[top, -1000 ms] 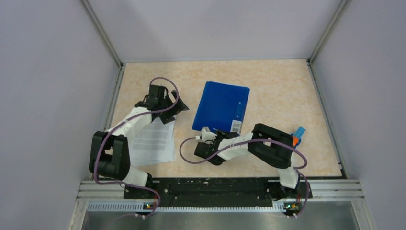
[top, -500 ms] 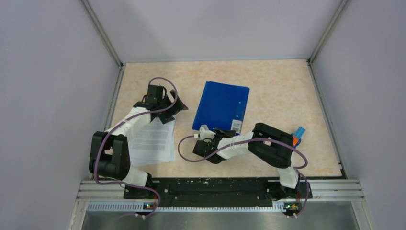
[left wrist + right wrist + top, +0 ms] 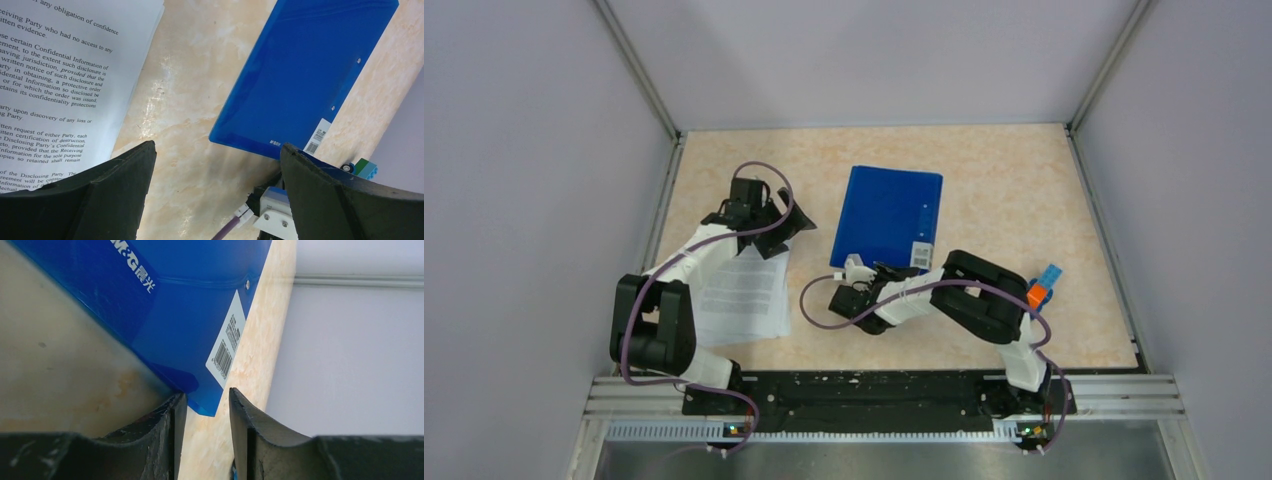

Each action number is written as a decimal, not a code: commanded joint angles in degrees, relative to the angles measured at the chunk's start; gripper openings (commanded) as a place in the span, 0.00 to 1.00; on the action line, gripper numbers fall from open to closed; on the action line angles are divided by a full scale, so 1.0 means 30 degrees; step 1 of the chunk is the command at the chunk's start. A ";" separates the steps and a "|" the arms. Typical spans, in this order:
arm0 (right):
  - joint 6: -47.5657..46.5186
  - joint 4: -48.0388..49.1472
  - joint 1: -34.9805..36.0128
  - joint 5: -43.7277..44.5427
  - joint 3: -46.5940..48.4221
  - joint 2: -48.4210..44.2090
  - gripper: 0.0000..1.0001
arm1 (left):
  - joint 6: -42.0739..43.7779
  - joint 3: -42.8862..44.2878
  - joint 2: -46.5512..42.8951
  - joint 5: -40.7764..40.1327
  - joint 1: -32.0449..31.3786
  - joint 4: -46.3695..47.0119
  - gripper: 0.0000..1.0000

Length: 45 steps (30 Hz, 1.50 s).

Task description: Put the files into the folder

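The blue folder (image 3: 887,218) lies shut near the table's middle, its barcode label (image 3: 918,256) at the near right corner. The files (image 3: 744,295), white printed sheets, lie to its left. My left gripper (image 3: 779,228) hovers wide open and empty over the far right corner of the files (image 3: 60,85), with the folder (image 3: 305,75) ahead of it. My right gripper (image 3: 884,272) is low at the folder's near edge. In the right wrist view its jaws (image 3: 206,405) stand a narrow gap apart, and the folder's (image 3: 165,315) labelled corner pokes just into that gap against the left finger.
A small orange-and-blue object (image 3: 1042,287) sits right of my right arm's elbow. It shows as a green and blue block in the left wrist view (image 3: 364,167). Grey walls (image 3: 1174,200) enclose the table on three sides. My right arm's purple cable (image 3: 819,310) loops beside the files.
My right gripper has moved up to the folder's near edge. The folder has shifted and turned slightly towards the far left. My left arm has barely moved.
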 commanded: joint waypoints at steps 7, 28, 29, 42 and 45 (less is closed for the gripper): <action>-0.0342 0.2567 -0.0702 0.0724 0.0911 0.1098 0.24 | -0.0074 -0.0572 -0.0643 0.0353 0.0102 0.1143 0.98; 0.2338 0.2627 -0.0836 0.1072 0.0139 -0.2008 0.00 | -0.1516 -0.0494 -0.0084 0.2024 0.0102 0.2427 0.98; 0.2450 0.2627 -0.0833 0.0998 0.0039 -0.2332 0.00 | -0.1607 -0.0385 -0.0002 0.2232 0.0088 0.2532 0.98; 0.3454 0.2684 -0.0857 0.0037 -0.0960 -0.3276 0.00 | -0.3550 0.0810 0.2595 0.5511 -0.0119 0.5579 0.98; 0.3600 0.2688 -0.0838 -0.0037 -0.1126 -0.3382 0.00 | -0.3803 0.1409 0.3360 0.5783 -0.0231 0.5883 0.98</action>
